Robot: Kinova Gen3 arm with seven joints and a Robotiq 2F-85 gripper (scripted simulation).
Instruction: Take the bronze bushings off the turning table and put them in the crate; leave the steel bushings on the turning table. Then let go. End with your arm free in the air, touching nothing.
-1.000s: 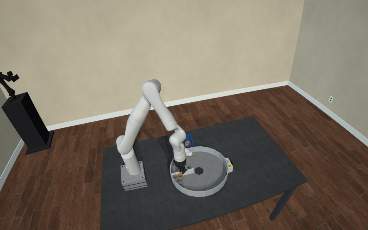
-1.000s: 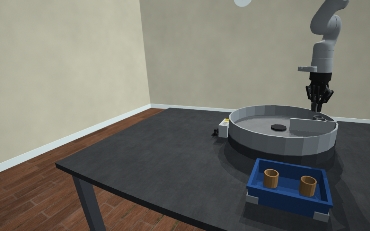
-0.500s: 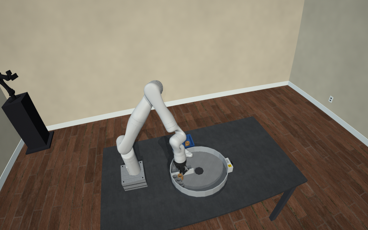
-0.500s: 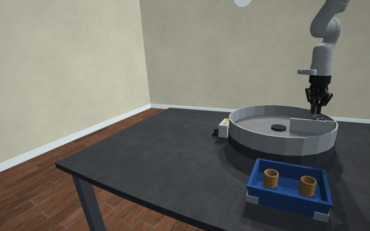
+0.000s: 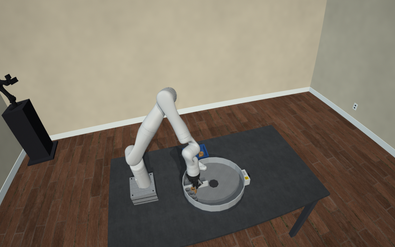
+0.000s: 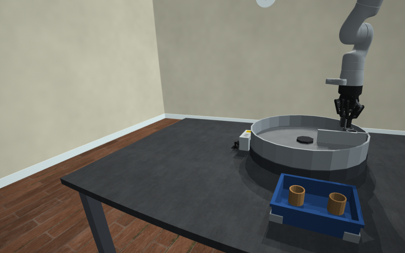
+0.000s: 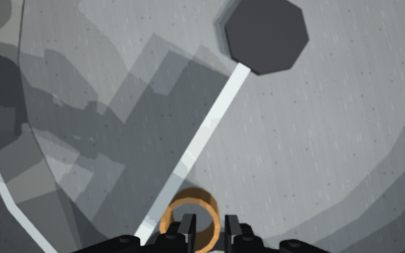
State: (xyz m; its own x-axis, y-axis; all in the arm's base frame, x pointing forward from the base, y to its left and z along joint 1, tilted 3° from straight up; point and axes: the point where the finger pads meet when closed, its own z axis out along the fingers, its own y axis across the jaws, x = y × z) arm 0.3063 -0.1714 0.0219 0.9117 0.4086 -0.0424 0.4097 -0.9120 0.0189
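Note:
One bronze bushing (image 5: 194,191) (image 7: 193,193) stands on the turning table (image 5: 223,175) (image 6: 276,133) (image 7: 329,123), close beside the white divider. Steel bushings stand beside it; three (image 5: 188,189) (image 5: 191,193) (image 5: 194,198) show in the top view. My gripper (image 5: 195,187) (image 6: 346,126) (image 7: 210,230) is open by a narrow gap, with nothing held. It points down at the bronze bushing; in the wrist view one finger overlaps its hole and the other is beyond its wall. Exact fingertip height is unclear. Two bronze bushings (image 6: 296,196) (image 6: 336,205) stand upright in the blue crate (image 5: 205,150) (image 6: 310,220).
The white divider (image 5: 203,184) (image 6: 339,137) (image 7: 209,121) runs from near the dark hub (image 5: 213,183) (image 6: 304,139) (image 7: 267,35) to the raised grey rim (image 6: 310,159). A small white box (image 5: 246,177) (image 6: 244,141) is on the rim's outer side.

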